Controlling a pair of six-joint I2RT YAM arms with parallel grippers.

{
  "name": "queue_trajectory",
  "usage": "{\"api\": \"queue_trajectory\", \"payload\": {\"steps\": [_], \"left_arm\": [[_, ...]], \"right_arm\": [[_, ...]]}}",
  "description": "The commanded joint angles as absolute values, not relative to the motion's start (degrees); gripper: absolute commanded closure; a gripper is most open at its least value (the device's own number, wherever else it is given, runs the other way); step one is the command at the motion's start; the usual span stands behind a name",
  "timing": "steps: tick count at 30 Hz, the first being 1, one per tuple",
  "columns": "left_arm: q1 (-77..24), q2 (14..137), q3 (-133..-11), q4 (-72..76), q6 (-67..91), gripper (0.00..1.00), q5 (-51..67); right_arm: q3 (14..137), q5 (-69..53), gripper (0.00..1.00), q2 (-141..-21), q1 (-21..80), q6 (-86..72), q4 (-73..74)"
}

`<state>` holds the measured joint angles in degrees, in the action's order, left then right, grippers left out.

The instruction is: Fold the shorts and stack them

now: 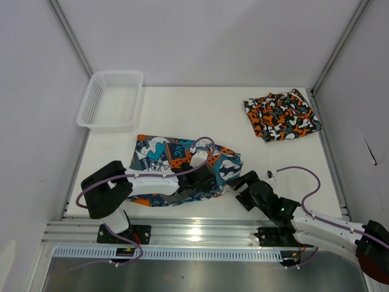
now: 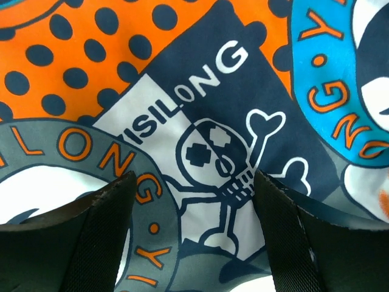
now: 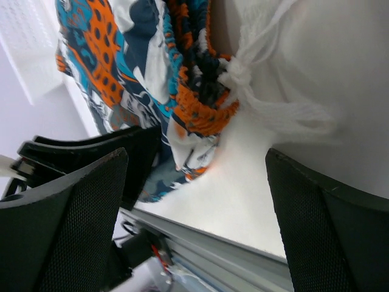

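Low in the middle of the top view, the cartoon-print shorts lie rumpled on the table, the left end effector fingers apart over them, the right end effector wide apart and empty just beside their drawstring edge, and the camouflage shorts at the upper right.

- Overhead view: the light is bright, even and diffuse. The white table shows only faint, soft shadows beneath the arms.
- A small glare spot sits on the metal rail at the near edge.
- Left wrist view: the cartoon-print shorts are sharp and vivid, while the left gripper's fingers are dark and softer.
- Right wrist view: the table is a dull, shaded grey, the white drawstring is blurred, and the right gripper's fingers are slightly out of focus.
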<state>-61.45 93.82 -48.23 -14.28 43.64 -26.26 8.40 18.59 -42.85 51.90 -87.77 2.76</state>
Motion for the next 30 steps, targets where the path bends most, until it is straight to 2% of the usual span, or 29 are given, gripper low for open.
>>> {"api": "queue_trajectory", "payload": {"steps": [1,17,30], "left_arm": [[-60.73,95.18,-48.87,-12.92,45.44,0.2,-24.35],[-60.73,96.07,-48.87,-11.87,45.62,0.2,-22.94],[-60.82,96.5,-48.17,-10.99,45.97,0.2,-21.45]], "right_arm": [[7.21,25.14,0.04,-47.45,52.65,-91.32,-7.18],[5.89,28.56,0.04,-64.85,54.57,-96.5,-20.82],[4.66,34.89,0.05,-72.58,55.37,-97.91,-30.84]]}}
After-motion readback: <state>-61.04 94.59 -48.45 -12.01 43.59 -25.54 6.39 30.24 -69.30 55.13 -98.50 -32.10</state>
